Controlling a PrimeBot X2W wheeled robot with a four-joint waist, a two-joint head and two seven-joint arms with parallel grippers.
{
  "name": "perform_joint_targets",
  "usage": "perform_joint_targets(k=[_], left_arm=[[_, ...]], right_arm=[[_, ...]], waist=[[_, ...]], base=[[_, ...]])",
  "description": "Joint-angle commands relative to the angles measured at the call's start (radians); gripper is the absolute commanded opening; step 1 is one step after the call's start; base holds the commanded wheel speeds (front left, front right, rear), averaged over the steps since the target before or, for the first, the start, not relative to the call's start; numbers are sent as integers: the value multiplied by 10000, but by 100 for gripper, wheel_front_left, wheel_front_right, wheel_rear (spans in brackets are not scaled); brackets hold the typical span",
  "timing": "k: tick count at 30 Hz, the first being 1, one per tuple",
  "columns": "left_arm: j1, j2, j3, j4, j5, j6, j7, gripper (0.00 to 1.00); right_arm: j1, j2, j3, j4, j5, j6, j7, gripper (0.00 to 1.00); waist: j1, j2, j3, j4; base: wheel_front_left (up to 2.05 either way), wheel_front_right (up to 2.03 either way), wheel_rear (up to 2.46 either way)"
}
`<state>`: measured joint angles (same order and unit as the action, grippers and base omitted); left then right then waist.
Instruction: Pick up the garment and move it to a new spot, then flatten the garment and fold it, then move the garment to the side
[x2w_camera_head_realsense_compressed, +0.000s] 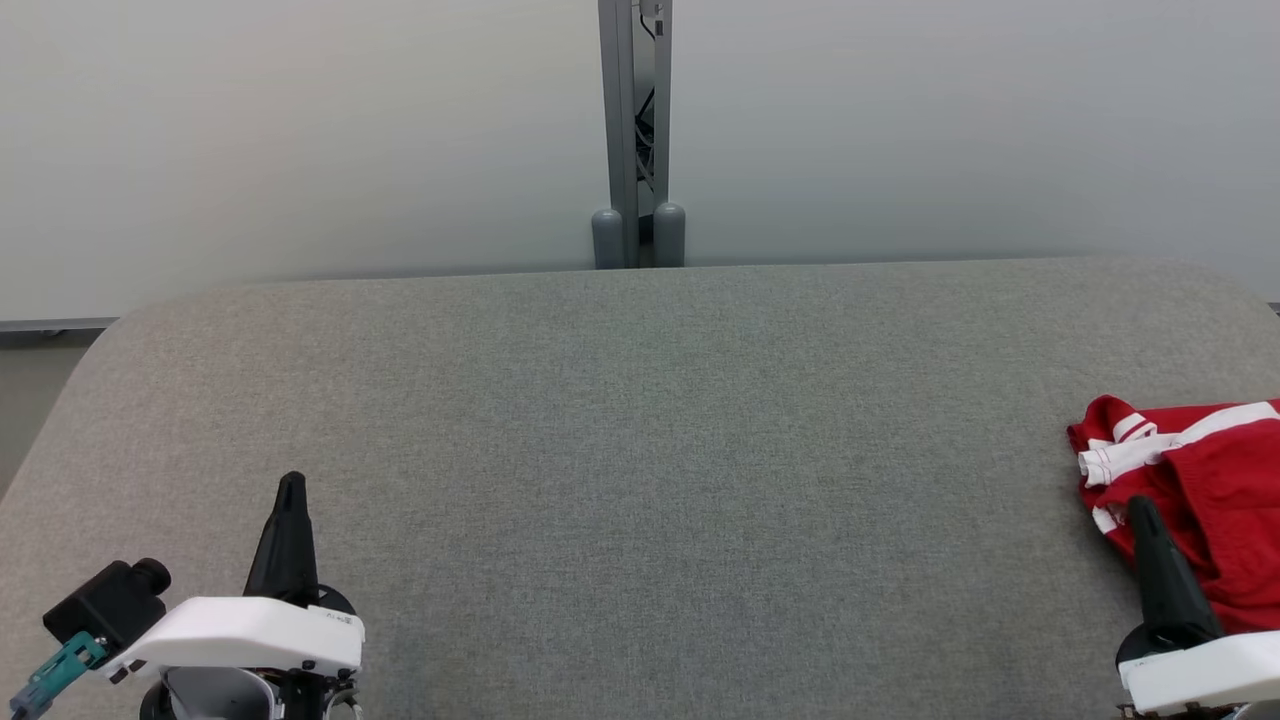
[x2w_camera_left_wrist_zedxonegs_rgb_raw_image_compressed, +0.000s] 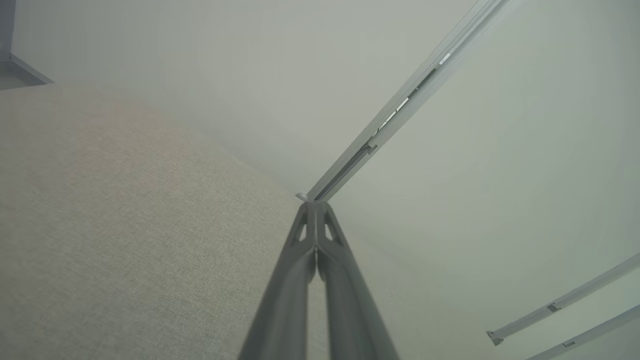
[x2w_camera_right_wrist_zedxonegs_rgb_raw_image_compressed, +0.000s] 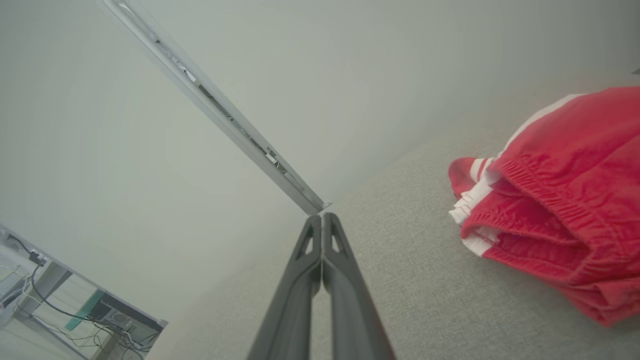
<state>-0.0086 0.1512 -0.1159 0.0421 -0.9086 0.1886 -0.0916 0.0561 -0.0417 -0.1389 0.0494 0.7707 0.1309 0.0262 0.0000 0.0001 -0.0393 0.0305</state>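
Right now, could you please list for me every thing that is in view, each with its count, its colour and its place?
garment: one, red with white stripes, bunched at the table's right edge
table: one, grey fabric top, across the foreground
wall panels: two, pale grey, behind the table
post: one, grey metal, between the panels
desk with cables: one, pale with black cables, lower left of the right wrist view
wrist camera: one, black, on the left arm
left gripper: one, dark fingers, shut and empty, over the table's near left
right gripper: one, dark fingers, shut and empty, beside the garment's left edge
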Motion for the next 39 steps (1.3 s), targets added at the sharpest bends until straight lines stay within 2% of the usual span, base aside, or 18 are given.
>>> perform_joint_targets(k=[1,23,35,39], left_arm=[[-305,46,131,-182,-247,44,43,0],[-706,-301,722,-530,-2532,195,738,0],[-866,-457,975,-684,-3494,251,1040,0],[-932,-507,1055,-737,-3837,282,1145,0]], right_arm=[[-257,-125,-21,-54,323,-1,23,0],[-648,-747,568,445,3701,-1,-290,0],[-762,-1598,1468,454,5780,-1,-965,0],[-805,-2072,1964,354,6675,-1,-1378,0]], waist=[[0,-1,3,-3],[0,-1,67,-84],[0,-1,104,-123],[0,-1,120,-136]], base=[[0,0,0],[0,0,0],[0,0,0],[0,0,0]])
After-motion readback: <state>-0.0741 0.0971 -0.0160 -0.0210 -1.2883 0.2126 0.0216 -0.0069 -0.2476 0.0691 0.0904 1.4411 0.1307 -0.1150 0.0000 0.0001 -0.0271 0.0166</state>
